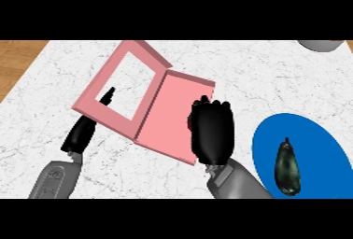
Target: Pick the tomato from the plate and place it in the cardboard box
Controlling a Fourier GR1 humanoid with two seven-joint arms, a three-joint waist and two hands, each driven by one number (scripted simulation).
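Nearest me on the right, the blue plate carries only a dark, elongated thing; I see a bit of the tomato at the left edge of my right hand. My right hand hangs back-up over the pink cardboard box's shallow base, and I cannot tell whether it clasps the tomato. If it does, I'd let go right here, over the box's open base. My left hand lies relaxed with its fingers behind the box's open, windowed lid

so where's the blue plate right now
In the head view the blue plate sits on the counter at the lower right, just right of the right hand and the pink box, with a dark long vegetable on it.
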